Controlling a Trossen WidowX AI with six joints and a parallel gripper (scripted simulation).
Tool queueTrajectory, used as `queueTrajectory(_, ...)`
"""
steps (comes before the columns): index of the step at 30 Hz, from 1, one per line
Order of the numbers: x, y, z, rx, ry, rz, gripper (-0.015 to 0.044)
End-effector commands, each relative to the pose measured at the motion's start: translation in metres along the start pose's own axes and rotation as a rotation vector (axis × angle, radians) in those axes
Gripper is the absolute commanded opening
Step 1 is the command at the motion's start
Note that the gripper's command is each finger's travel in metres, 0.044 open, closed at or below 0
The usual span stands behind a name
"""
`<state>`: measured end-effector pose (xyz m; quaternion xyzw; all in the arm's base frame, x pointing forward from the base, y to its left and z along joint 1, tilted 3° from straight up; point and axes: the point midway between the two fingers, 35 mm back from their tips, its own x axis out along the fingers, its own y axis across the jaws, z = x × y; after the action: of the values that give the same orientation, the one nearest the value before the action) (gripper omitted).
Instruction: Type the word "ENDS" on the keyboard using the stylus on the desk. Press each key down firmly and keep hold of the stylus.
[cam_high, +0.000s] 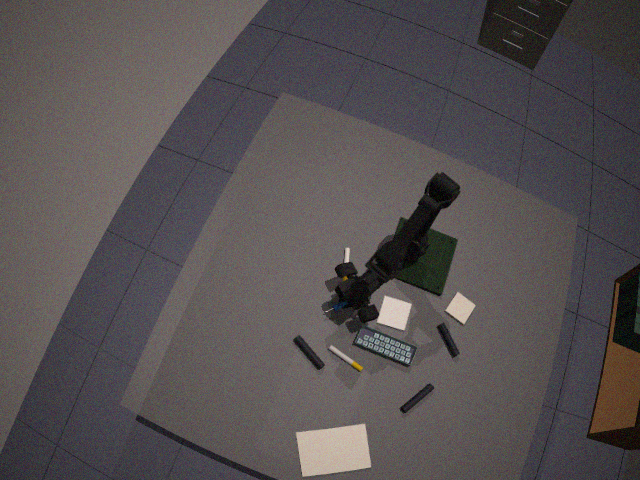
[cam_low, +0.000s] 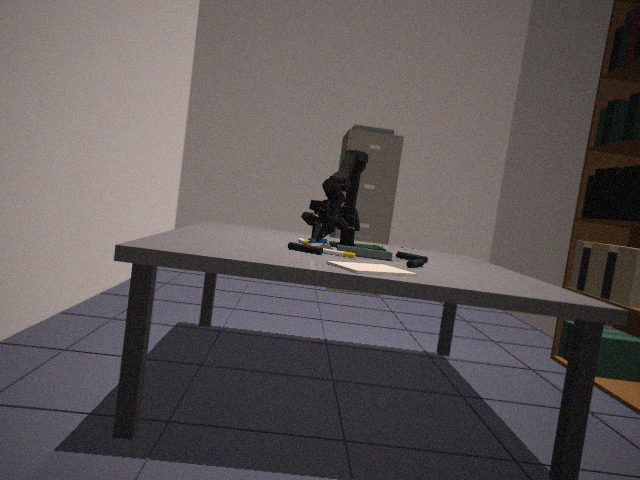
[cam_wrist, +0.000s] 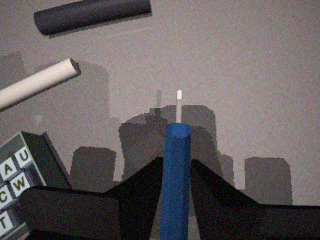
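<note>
Blue stylus (cam_wrist: 175, 175) clamped in pincer (cam_wrist: 175, 200), keyboard (cam_wrist: 20, 175) at left.

The matte black, boxy-linked arm (cam_high: 408, 240) rises from a flat dark green square base plate (cam_high: 434, 266). Its joints are rounded black drums (no markings show). The black gripper (cam_wrist: 175, 200) has two broad, wedge-shaped fingers.

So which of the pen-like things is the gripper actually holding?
The blue stylus with the thin white tip, clamped in the gripper; the white-and-yellow marker and dark cylinders lie loose.

Blue stylus (cam_wrist: 175, 180), black fingers
</note>
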<state>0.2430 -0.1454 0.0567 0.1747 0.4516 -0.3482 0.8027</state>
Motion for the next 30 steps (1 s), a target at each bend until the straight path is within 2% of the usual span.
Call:
queueTrajectory(1, -0.018, 0.0, 0.011, 0.003, -0.006, 0.0, 0.0)
queueTrajectory(8, -0.024, 0.003, 0.015, -0.027, -0.012, 0.002, 0.0)
queueTrajectory(30, -0.04, 0.058, -0.005, -1.053, 0.105, -0.171, 0.0)
